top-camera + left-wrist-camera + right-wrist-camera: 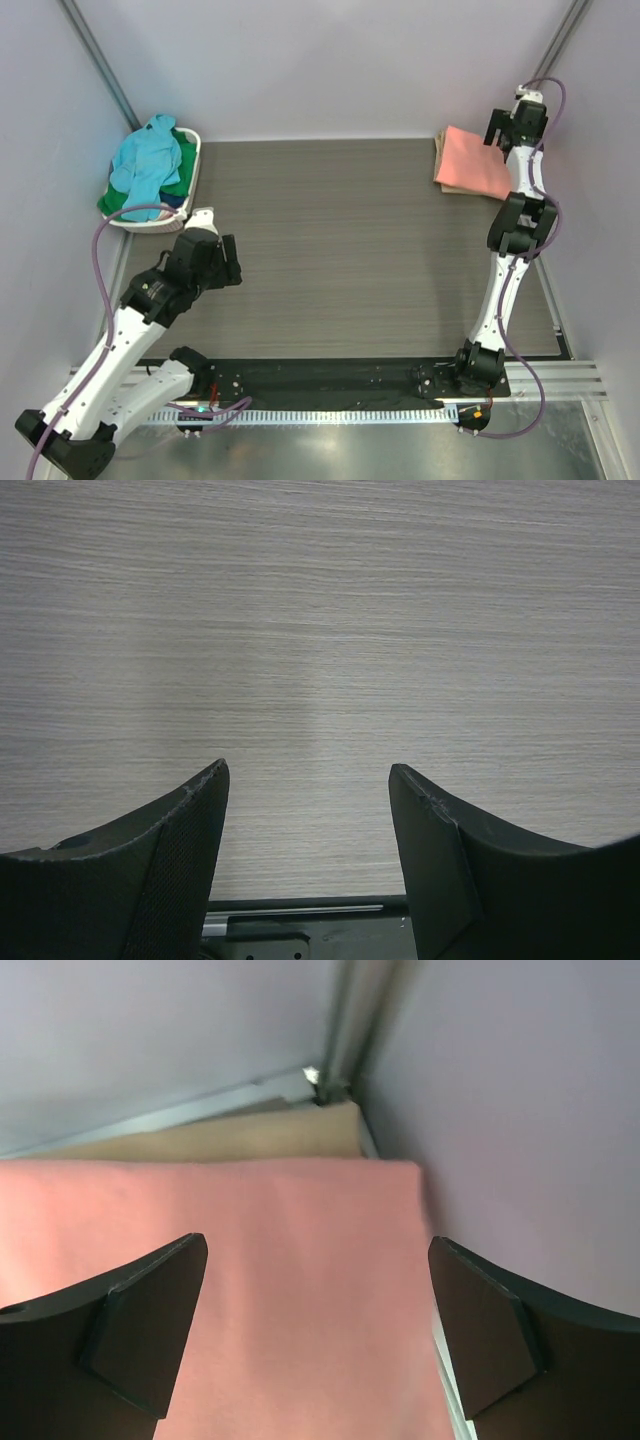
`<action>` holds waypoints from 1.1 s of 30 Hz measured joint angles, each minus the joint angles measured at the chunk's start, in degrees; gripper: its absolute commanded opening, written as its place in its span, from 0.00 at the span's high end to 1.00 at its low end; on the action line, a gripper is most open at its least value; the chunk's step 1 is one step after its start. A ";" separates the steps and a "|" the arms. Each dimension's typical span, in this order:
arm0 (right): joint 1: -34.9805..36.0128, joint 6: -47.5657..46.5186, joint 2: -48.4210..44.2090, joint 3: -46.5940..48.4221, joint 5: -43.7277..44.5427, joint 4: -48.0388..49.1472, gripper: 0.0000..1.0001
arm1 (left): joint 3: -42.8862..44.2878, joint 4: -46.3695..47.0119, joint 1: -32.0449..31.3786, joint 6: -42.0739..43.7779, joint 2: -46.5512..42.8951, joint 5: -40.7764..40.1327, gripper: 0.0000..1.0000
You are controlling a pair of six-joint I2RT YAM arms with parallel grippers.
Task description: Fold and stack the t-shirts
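Two arms, near edge: bases side by side; the left arm is folded low at near left, the right arm reaches to the far right corner.
Left gripper (308, 770): fingers apart, nothing between them. It hangs over the wood-grain table (340, 250), well apart from all cloth.
Laundry basket (194, 165): far left, against the wall. A light blue t-shirt (148, 160) is heaped on top and a green t-shirt (116, 204) shows beneath; both are unfolded.
Right gripper (318, 1243): jaws spread wide and clamped on nothing. It is poised just over the stack; whether the pads touch the cloth cannot be told.
Salmon-pink t-shirt (475, 163): folded to a flat rectangle in the far right corner, lying on top of the tan one.
Tan t-shirt (230, 1138): folded and under the pink, with a strip showing along the far edge.
Step in hand (judged): the pink shirt looks set on the stack, and backing the right arm off is what remains.
Doing it well: rise straight up with the fingers wide, so neither pad drags the top fold. Do not sweep sideways, because soft cloth will slide off the tan layer.
Check: the pink lies slightly skewed on the tan.
Next (judged): three shirts or so remain in the basket, and the left arm is nearer to it.
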 measured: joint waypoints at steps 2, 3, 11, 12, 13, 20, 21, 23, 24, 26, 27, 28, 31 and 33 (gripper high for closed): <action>-0.28 2.03 0.35 -2.32 3.67 1.53 0.00 | -0.24 0.09 0.00 0.02 -0.70 0.07 0.33; -0.35 3.23 0.07 -4.15 5.46 2.99 0.00 | -0.35 0.13 0.00 0.04 -1.22 0.24 0.33; -0.11 10.75 -13.73 -22.23 11.50 6.82 0.00 | -0.46 0.44 0.00 0.04 -2.84 0.87 0.33; -0.11 12.13 -17.05 -24.09 11.06 6.91 0.00 | -0.46 0.44 0.00 0.04 -3.02 0.87 0.33; -0.09 13.29 -19.76 -25.16 10.49 6.84 0.00 | -0.48 0.46 0.00 0.04 -3.28 0.87 0.32; 1.95 27.78 -48.72 -46.75 2.75 11.54 0.01 | -0.48 0.46 0.00 0.04 -4.57 0.85 0.33; 3.17 29.64 -53.20 -51.45 1.51 13.40 0.01 | -0.48 0.46 0.00 0.04 -4.66 0.85 0.32; 7.32 32.59 -62.05 -61.53 -1.60 16.72 0.01 | -0.48 0.48 0.00 0.04 -4.98 0.83 0.32; 10.49 33.48 -65.64 -65.90 -3.04 18.32 0.01 | -0.48 0.46 0.00 0.04 -5.27 0.83 0.32; 19.89 34.84 -70.64 -72.74 -5.18 19.30 0.00 | -0.48 0.48 0.00 0.04 -5.79 0.83 0.32; 25.14 35.19 -71.76 -75.52 -6.08 19.56 0.00 | -0.48 0.48 0.00 0.04 -5.95 0.81 0.32; 29.33 35.47 -72.19 -77.40 -7.34 19.43 0.00 | -0.48 0.48 0.00 0.04 -6.05 0.81 0.32; 42.51 36.15 -72.50 -84.91 -9.42 19.12 0.00 | -0.48 0.44 0.00 0.02 -6.36 0.66 0.32; 47.76 37.20 -73.40 -91.82 -11.02 20.13 0.01 | -0.48 0.46 0.00 0.00 -6.93 0.13 0.32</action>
